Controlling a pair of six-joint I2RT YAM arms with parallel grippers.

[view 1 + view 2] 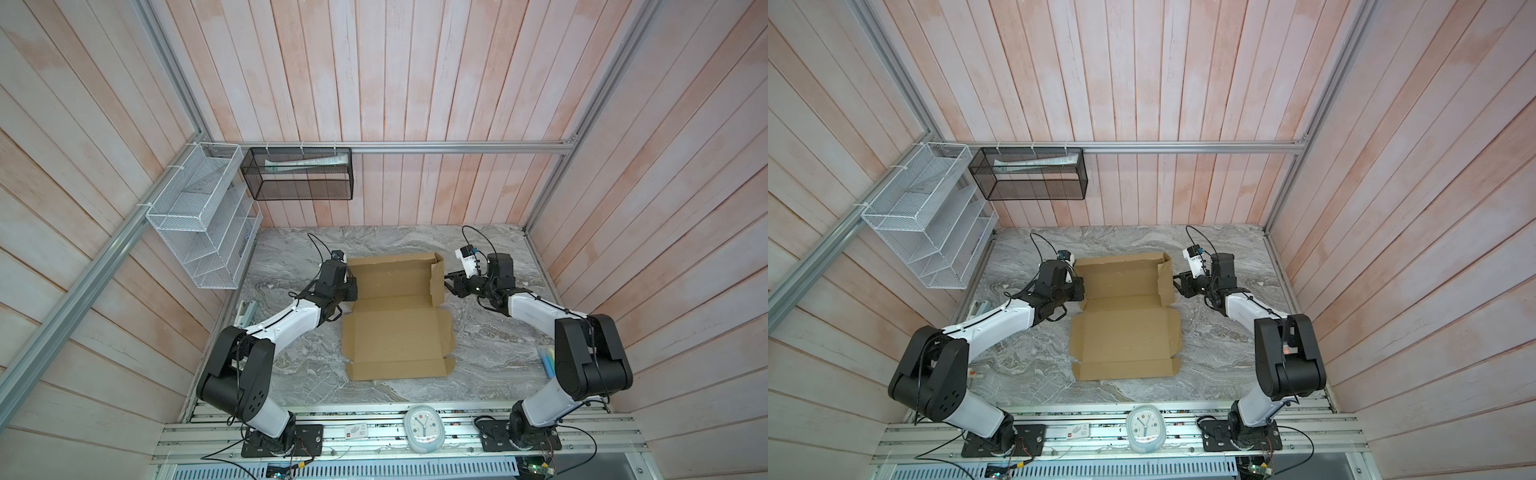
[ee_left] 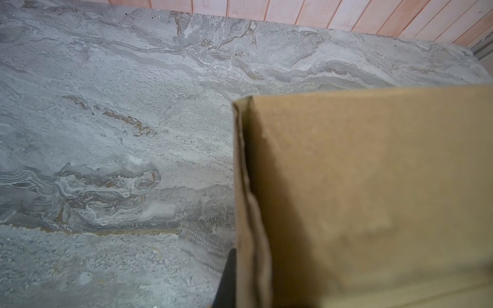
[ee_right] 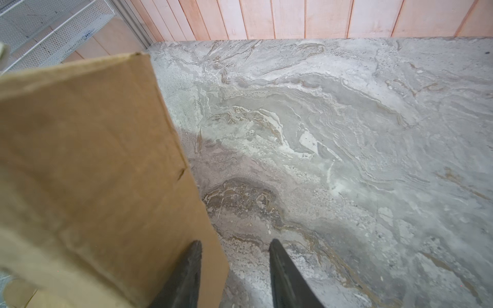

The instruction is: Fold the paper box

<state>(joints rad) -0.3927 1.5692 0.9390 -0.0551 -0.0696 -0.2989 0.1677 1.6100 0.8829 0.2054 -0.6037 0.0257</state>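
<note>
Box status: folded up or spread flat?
Partly folded. In both top views the paper box has its far and right walls raised, while its near panel lies flat on the table.

A white wire rack point(image 1: 199, 216) and a black mesh basket point(image 1: 297, 174) holding papers hang on plank walls point(image 1: 415, 83); a pale clock point(image 1: 424, 428) lies beside the grey marbled surface point(image 1: 291, 365).

Even soft light, faint shadows, bowed edges, near paper box point(image 2: 373, 186) blurred
</note>
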